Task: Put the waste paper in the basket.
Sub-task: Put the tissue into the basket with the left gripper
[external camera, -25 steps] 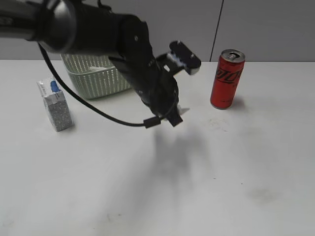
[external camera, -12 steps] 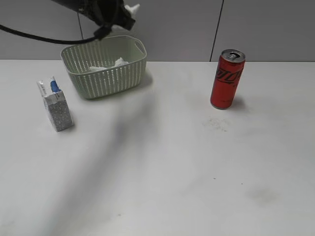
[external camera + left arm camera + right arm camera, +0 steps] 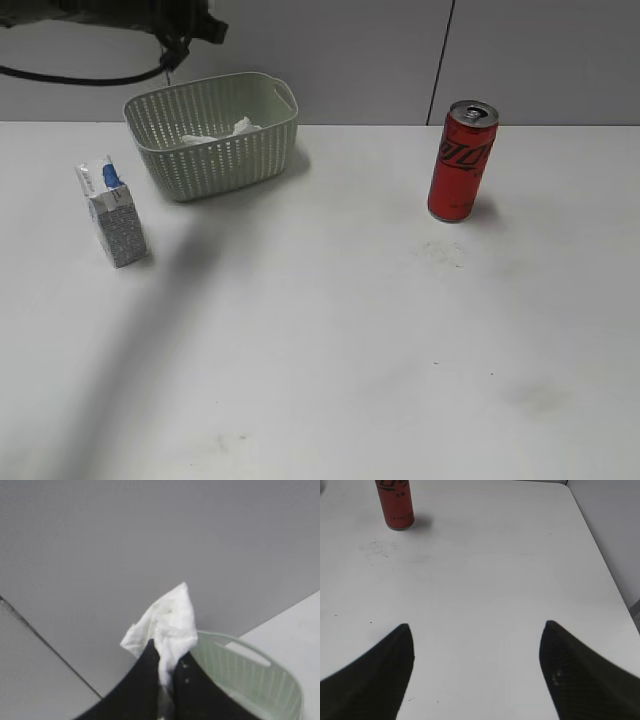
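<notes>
In the left wrist view we see the left pincer [image 3: 166, 662] with its two dark fingers pressed together on a piece of waste paper [image 3: 167, 622] — the white crumpled wad stands up from between the tips, in front of a grey wall. Just below and to the right of it in that view is the rim of the pale green basket [image 3: 250, 655], with its cut-out handle visible. In the exterior view the basket [image 3: 215, 150] stands at the far left part of the white desk [image 3: 330, 340], and some white paper [image 3: 240, 127] already lies inside it. The left arm [image 3: 110, 15] shows only as a dark shape at the top left edge, above the basket. A small speckled pack with a blue top [image 3: 113, 212] stands left of the basket, and a red can [image 3: 462, 160] stands well apart on the right. The right pincer [image 3: 476, 667] is wide open and holds nothing — bare desk lies between its fingers.
</notes>
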Robot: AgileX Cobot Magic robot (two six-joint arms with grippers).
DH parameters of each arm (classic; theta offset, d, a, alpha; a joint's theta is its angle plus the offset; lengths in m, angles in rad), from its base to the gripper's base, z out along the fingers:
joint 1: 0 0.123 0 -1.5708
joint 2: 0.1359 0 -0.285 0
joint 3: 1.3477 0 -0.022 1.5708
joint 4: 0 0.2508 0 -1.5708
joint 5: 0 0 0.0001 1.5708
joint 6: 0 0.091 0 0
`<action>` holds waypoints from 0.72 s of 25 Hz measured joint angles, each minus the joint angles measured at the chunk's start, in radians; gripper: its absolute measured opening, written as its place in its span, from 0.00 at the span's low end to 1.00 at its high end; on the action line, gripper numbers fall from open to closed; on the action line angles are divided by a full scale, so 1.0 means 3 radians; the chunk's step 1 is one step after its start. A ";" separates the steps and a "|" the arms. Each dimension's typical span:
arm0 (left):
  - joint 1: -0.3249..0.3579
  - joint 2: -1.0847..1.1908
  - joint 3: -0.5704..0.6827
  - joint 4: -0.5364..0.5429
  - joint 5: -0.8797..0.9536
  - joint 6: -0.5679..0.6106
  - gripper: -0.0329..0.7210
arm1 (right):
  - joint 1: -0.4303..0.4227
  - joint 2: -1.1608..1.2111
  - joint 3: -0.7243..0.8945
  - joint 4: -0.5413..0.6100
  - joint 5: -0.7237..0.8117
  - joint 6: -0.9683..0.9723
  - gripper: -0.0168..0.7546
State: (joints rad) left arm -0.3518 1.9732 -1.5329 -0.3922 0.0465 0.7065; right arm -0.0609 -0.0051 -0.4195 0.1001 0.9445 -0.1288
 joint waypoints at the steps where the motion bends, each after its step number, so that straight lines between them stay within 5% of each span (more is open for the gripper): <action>1: 0.0015 0.0063 0.0000 -0.0004 0.0014 -0.0001 0.10 | 0.0000 0.0000 0.0000 0.0000 0.0000 0.0000 0.79; 3: 0.0028 0.0166 0.0000 -0.0008 0.0082 0.0002 0.22 | 0.0000 0.0000 0.0000 0.0000 0.0000 0.0000 0.79; 8: 0.0029 0.0291 0.0000 -0.0077 0.0089 0.0005 0.77 | 0.0000 0.0000 0.0000 0.0000 0.0000 0.0000 0.79; 10: 0.0029 0.0291 0.0000 -0.0090 0.0035 0.0002 0.89 | 0.0000 0.0000 0.0000 0.0000 0.0000 0.0000 0.79; 18: 0.0146 0.0021 0.0000 -0.0187 0.0572 0.0000 0.94 | 0.0000 0.0000 0.0000 0.0000 0.0000 0.0000 0.79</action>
State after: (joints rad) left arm -0.3081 1.9795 -1.5329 -0.4482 0.2182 0.7065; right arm -0.0609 -0.0051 -0.4195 0.1001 0.9445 -0.1288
